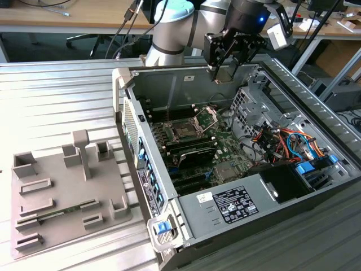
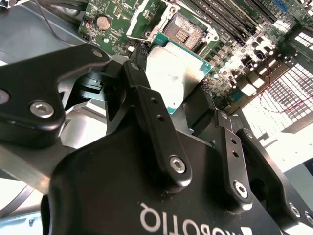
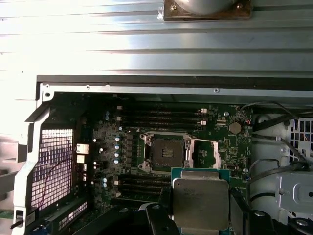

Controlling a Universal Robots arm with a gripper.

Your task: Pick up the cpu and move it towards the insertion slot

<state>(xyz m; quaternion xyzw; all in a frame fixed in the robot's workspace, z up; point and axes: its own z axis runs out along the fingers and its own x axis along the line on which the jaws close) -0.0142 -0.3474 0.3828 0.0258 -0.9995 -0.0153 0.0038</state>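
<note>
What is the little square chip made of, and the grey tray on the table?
The chip looks like dull silvery metal on top, with a green board edge underneath. The tray seems to be matte grey plastic, judging by its flat, even colour, though that is a guess.

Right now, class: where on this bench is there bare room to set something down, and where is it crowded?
Free: ribbed metal table beyond the grey tray, beside the computer case. Crowded: inside the case, around the insertion slot, with cables; the gripper holds the cpu above.

Cpu (image 3: 200, 203), silver-topped w/ green edge, held above open insertion slot (image 3: 164, 152), dark centre, plate hinged up.
</note>
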